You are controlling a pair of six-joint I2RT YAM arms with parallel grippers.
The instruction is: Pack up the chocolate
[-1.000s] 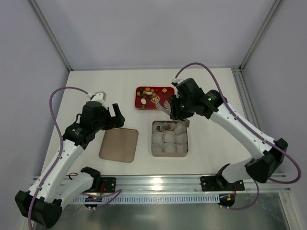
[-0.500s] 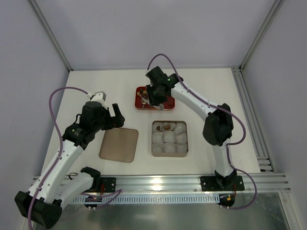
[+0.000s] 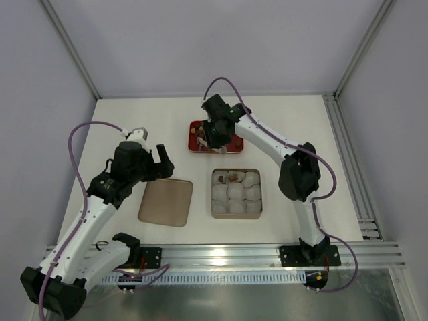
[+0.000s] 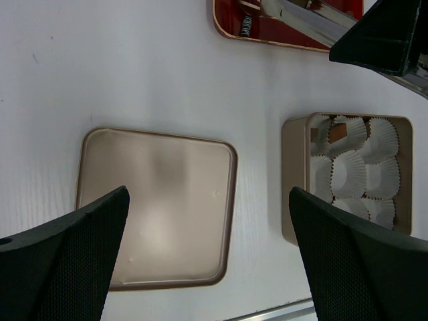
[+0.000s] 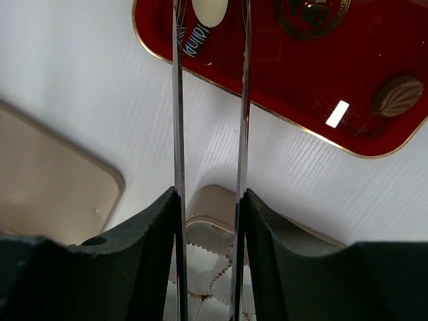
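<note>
Moved: right gripper (image 5: 210, 13) swung from box (image 3: 236, 194) to red tray (image 3: 195, 145).
Jaws: narrow, straddling cream chocolate (image 5: 209, 11); left gripper (image 4: 207, 254) wide.
Tip: close centred, lift straight.

— How many trays and tins sit on the table?
— Three: one glossy red tray (image 3: 194, 137) at upper centre, one square tan tin (image 3: 235, 209) of white paper cups (image 3: 236, 192) below it, one flat tan lid (image 3: 166, 202) lower left.
— Cups?
— Nine, three rows of three.
</note>
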